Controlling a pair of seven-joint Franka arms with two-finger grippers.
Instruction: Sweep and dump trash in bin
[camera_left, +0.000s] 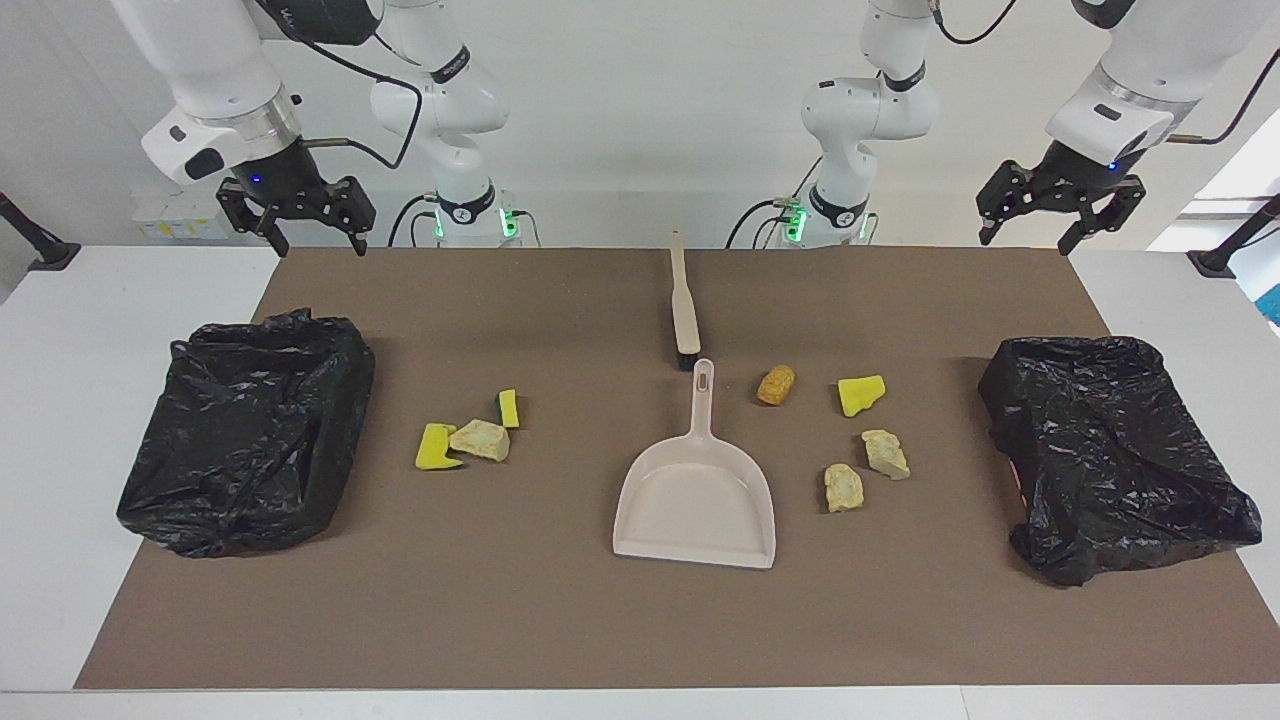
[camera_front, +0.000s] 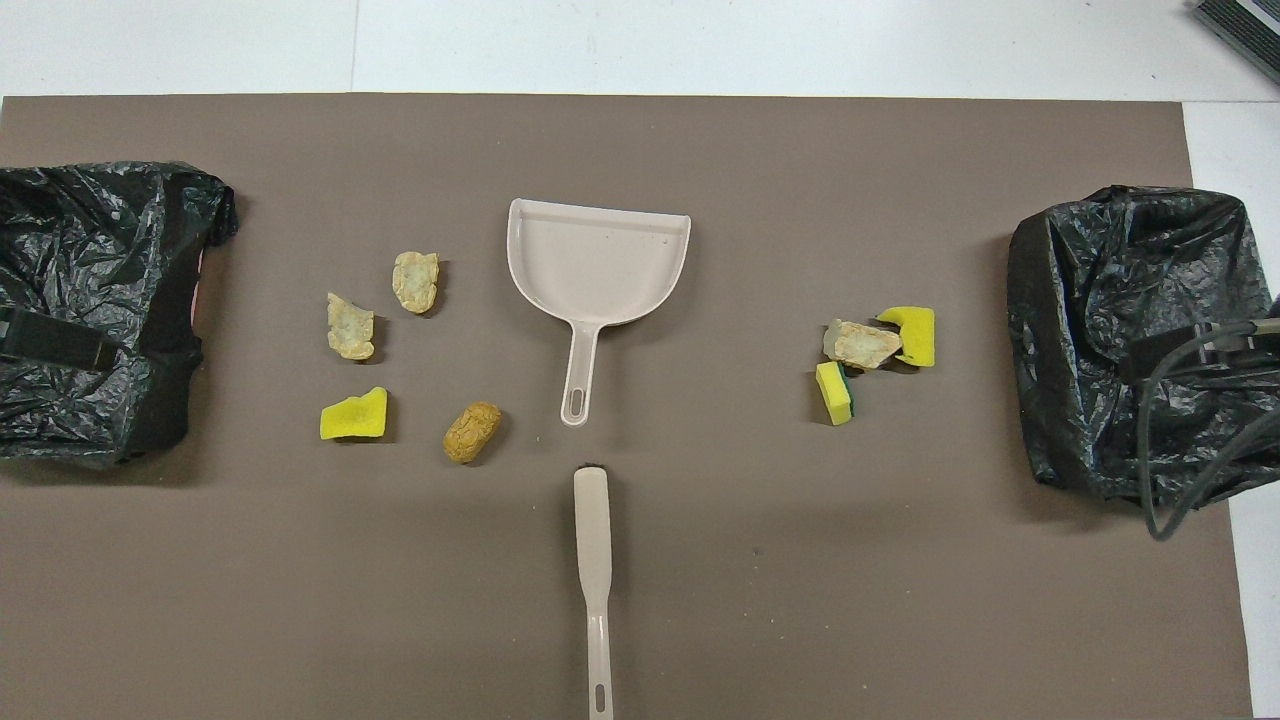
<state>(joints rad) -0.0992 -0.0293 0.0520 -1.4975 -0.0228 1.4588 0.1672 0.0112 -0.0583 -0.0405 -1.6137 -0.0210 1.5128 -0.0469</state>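
Observation:
Trash lies in two clusters on the brown mat. Toward the left arm's end are a golden roll (camera_left: 776, 385) (camera_front: 472, 432), a yellow sponge piece (camera_left: 860, 394) and two beige chunks (camera_left: 885, 453) (camera_left: 843, 487). Toward the right arm's end are a yellow sponge (camera_left: 436, 447), a beige chunk (camera_left: 480, 439) and a green-backed sponge (camera_left: 509, 408). A black-bagged bin stands at each end (camera_left: 250, 430) (camera_left: 1110, 450). My right gripper (camera_left: 318, 245) and left gripper (camera_left: 1026, 240) hang open and empty high up at the mat's two ends.
A beige dustpan (camera_left: 697, 495) (camera_front: 598, 262) lies mid-mat with its handle toward the robots. A brush (camera_left: 684, 310) (camera_front: 593, 560) lies in line with it, nearer to the robots. Bare white table surrounds the mat (camera_left: 560, 620).

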